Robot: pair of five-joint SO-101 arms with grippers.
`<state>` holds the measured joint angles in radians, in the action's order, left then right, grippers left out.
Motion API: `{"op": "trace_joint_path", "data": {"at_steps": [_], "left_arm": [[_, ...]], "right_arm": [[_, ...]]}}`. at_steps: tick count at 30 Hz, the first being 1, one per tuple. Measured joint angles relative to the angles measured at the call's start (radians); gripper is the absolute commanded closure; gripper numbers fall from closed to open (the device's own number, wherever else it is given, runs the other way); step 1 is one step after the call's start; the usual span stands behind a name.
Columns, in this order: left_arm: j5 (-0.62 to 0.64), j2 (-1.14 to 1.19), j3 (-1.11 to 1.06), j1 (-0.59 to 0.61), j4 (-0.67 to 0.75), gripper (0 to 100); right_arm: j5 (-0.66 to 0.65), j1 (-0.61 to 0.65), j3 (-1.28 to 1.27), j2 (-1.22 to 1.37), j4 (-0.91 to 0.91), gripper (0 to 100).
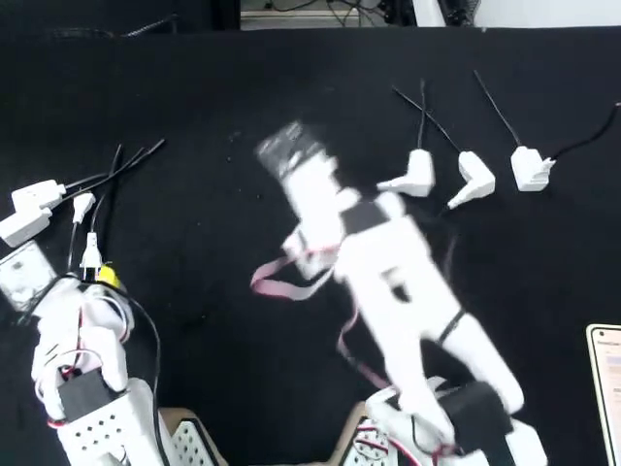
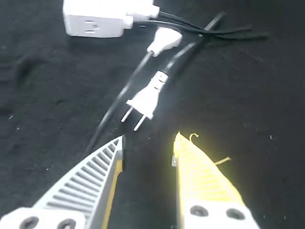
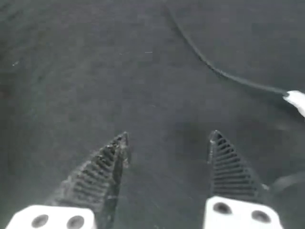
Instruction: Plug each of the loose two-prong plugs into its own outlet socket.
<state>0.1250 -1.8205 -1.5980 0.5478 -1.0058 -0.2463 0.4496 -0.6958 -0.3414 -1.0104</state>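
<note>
Black cloth covers the table [image 1: 194, 116], and against it the white plugs stand out near the left edge. The nearest plug [image 2: 143, 101] lies flat with its two prongs toward the left gripper [image 2: 147, 139], whose fingers are spread apart with nothing between them, just short of the prongs.

I'd judge it a light thing of hard, smooth plastic that will skid on the cloth if nudged. Its cord looks springy enough to twist it round. Best taken across the flat sides of the body, behind the prongs, never by the thin prongs or the cord.

By my count there are two loose plugs here, the second plug [image 2: 164, 42] lying farther on, and two white socket blocks [image 1: 37, 194] beside them at the left edge. Three more white corded pieces [image 1: 471, 180] sit in a row toward the far right corner; plug or socket, I cannot tell.

The right gripper [image 3: 170, 138] hangs over bare cloth near the middle, fingers parted and empty.
</note>
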Motion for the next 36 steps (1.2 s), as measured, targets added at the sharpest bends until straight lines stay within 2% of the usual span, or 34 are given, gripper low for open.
{"op": "trace_joint_path", "data": {"at_steps": [3, 6, 9, 14, 19, 26, 29, 36], "left_arm": [[-0.023, 0.000, 0.000, -0.020, 0.000, 82], [-0.040, 0.000, 0.009, -0.023, 0.021, 82], [-0.117, 0.000, 0.068, -0.023, 0.066, 82], [-0.218, -0.003, 0.206, -0.023, 0.086, 82], [-0.307, 0.066, 0.316, 0.009, 0.095, 82], [-0.353, 0.489, 0.560, 0.015, 0.095, 82], [-0.431, 0.735, 0.677, 0.034, 0.095, 82], [-0.640, 1.321, 1.014, 0.164, 0.095, 82]], "right_arm": [[0.089, 0.071, -0.180, -0.040, 0.201, 87.5], [0.133, 0.081, -0.305, -0.068, 0.358, 93.6], [0.138, 0.086, -0.390, -0.075, 0.446, 90.1], [0.138, 0.086, -0.407, -0.077, 0.483, 81.9], [0.138, 0.086, -0.410, -0.077, 0.486, 81.1], [0.138, 0.086, -0.411, -0.077, 0.486, 81.1], [0.138, 0.086, -0.423, -0.077, 0.486, 81.1], [0.138, 0.086, -0.425, -0.077, 0.489, 81.1]]}}
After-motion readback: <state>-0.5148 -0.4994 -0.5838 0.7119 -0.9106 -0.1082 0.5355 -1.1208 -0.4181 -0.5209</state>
